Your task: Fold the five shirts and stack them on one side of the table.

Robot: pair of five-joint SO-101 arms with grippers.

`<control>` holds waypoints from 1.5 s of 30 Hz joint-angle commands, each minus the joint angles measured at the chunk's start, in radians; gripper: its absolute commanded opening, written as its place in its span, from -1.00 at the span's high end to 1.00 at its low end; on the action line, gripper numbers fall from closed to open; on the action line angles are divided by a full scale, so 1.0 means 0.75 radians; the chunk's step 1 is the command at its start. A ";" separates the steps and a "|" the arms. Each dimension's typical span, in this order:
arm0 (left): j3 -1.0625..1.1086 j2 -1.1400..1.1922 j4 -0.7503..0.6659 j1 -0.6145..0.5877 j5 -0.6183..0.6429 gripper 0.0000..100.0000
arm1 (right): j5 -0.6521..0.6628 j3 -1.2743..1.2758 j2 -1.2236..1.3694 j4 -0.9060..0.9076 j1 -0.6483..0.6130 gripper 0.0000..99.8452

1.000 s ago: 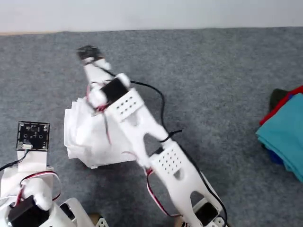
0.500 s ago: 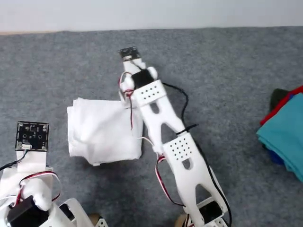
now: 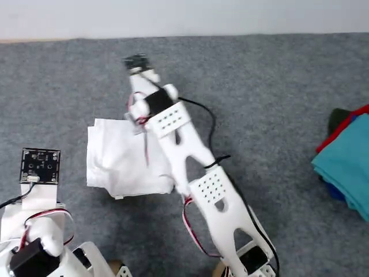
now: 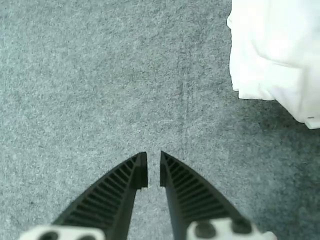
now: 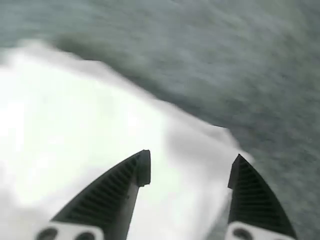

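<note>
A folded white shirt (image 3: 121, 158) lies on the grey carpet left of centre. My right arm (image 3: 173, 130) stretches from the near edge over the shirt's far right corner. In the right wrist view my right gripper (image 5: 190, 167) is open just above the white shirt (image 5: 75, 130), with nothing between its fingers. My left gripper (image 4: 154, 170) hangs slightly open over bare carpet, apart from the white shirt (image 4: 272, 50), with nothing in it. The left arm (image 3: 37, 190) stands at the near left corner. A stack of folded shirts (image 3: 346, 164) lies at the right edge.
The stack at the right edge has a teal shirt on top, with red, blue and dark layers under it. A pale wall (image 3: 184, 17) runs along the far edge of the grey carpet (image 3: 271, 92), which lies bare between the white shirt and the stack.
My right arm swung right off the shirt, then came back left over its far right corner. The white shirt lies flatter and squarer than a second ago. The left arm has kept still.
</note>
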 commanded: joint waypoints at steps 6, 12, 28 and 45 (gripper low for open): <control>-0.165 0.063 -0.014 0.110 0.004 0.89 | 0.010 -0.057 -0.107 0.058 0.036 0.49; -0.506 0.559 0.063 0.192 0.141 0.89 | 0.016 -0.055 -0.247 0.060 0.206 0.84; -0.672 1.262 0.063 0.804 0.301 0.88 | 0.010 0.299 -0.703 0.066 0.553 0.87; -0.664 1.872 -0.018 0.900 0.278 0.88 | 0.004 1.530 -1.452 0.054 0.717 0.87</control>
